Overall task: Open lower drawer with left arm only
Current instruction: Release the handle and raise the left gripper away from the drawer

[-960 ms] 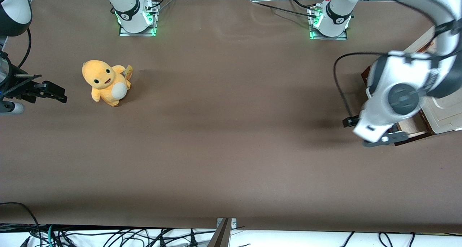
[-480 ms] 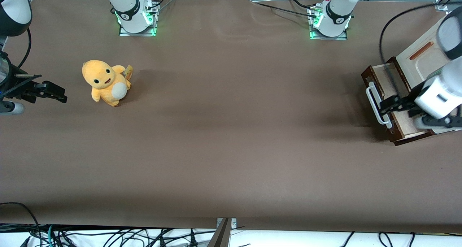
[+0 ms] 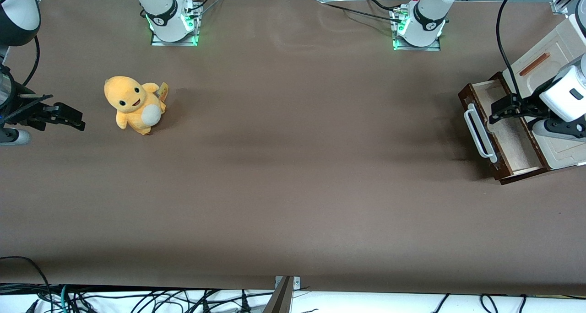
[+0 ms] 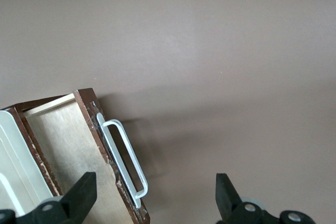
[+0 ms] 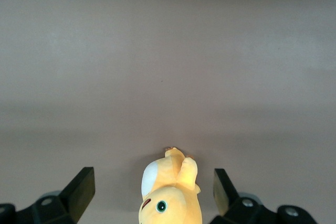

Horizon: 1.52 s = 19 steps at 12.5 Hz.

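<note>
One lower drawer (image 3: 503,134) sits pulled out, light and stiff I'd judge; my gripper (image 4: 152,200) hangs spread and empty above its white handle (image 4: 125,162), the natural hold.

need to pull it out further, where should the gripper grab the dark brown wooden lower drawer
Grip the long white bar handle on the dark brown wooden lower drawer mid-length, coming from above: it stands off the front, leaving a gap for a finger. The open black two-finger gripper hovers over the drawer.
</note>
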Each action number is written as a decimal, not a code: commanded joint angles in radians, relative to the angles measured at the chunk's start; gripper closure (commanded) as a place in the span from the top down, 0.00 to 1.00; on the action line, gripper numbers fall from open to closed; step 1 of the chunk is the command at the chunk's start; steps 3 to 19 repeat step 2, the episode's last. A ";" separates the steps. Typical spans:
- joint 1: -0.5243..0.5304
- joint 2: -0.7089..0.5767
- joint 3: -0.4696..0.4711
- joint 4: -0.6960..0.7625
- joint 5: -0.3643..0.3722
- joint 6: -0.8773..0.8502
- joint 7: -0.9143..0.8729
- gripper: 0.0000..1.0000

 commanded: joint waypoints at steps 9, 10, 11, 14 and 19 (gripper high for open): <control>-0.007 -0.043 0.001 -0.053 0.016 -0.002 0.024 1.00; -0.007 -0.043 0.001 -0.053 0.016 -0.002 0.024 1.00; -0.007 -0.043 0.001 -0.053 0.016 -0.002 0.024 1.00; -0.007 -0.043 0.001 -0.053 0.016 -0.002 0.024 1.00; -0.007 -0.043 0.001 -0.053 0.016 -0.002 0.024 1.00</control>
